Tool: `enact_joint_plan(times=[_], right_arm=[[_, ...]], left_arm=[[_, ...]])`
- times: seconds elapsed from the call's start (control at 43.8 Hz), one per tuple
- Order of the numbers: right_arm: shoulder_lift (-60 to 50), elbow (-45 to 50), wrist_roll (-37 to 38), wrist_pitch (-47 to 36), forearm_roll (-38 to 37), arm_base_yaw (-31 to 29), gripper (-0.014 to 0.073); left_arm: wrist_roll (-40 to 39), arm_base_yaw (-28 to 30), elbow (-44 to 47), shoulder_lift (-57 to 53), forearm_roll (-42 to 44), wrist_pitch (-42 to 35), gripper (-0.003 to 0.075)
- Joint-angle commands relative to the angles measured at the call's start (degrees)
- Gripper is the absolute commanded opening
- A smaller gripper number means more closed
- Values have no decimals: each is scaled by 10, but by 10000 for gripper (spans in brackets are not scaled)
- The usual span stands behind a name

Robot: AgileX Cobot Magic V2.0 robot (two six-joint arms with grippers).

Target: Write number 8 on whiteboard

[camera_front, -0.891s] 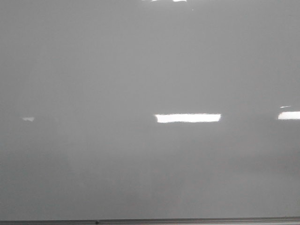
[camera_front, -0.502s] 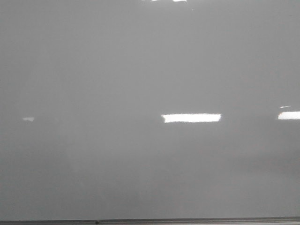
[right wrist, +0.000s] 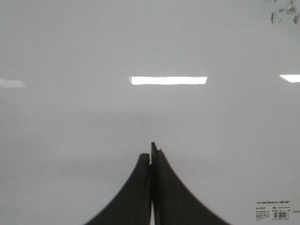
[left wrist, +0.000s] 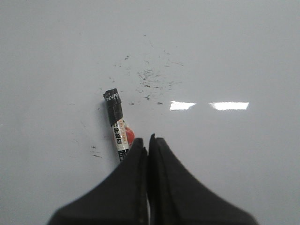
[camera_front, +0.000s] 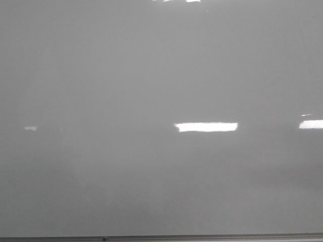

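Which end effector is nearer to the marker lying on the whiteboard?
Left. The marker lies right beside the left end effector, its near end hidden behind one finger. The right end effector faces bare whiteboard, with no marker in its view.

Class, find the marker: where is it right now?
The marker shows only in the left wrist view, lying on the whiteboard just beside the shut left end effector, its black cap just left of a patch of black smudges.
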Motion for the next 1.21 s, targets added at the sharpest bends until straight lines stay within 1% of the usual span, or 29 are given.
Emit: enact_joint_plan(times=[0.0,0.343,0.457,0.525,0.594,0.662,0.731,0.822,0.914,0.959,1.005,1.073,1.188], right_arm=[[-8,-1,-1,-42,0,2,-61],[-8,-1,-1,-49,0,2,-61],[-8,-1,-1,-79,0,2,-61],[-8,-4,-1,-114,0,2,-61],[-8,-19,-1,-128,0,2,-61],[-8,-53,-1,-112,0,2,-61],[-8,-93,-1,-76,0,2,-61],[3,-162,-1,-6,0,2,-61],[38,-222,-1,51,0,2,-61],[62,-246,-1,67,0,2,-61],[91,-261,-1,76,0,2,-61],[126,-275,-3,73,0,2,-61],[164,-276,-3,64,0,2,-61]], left_arm=[[-4,-4,7,-6,-1,-53,-21],[-4,-4,7,-6,-1,-63,-21],[-4,-4,7,-6,-2,-79,-21],[-4,-4,7,-6,-2,-109,-21],[-5,-4,6,-6,-9,-164,-21],[-5,-4,-3,-6,-25,-231,-21],[-5,-4,-24,-6,-37,-248,-21],[-5,-4,-74,2,-37,-210,-21],[-5,-4,-133,32,-32,-115,-21],[-5,-4,-163,56,-27,-56,-21],[-5,-4,-183,88,-26,-20,-21],[-5,-4,-205,132,-26,6,-21],[-5,-4,-216,190,-26,3,-21]])
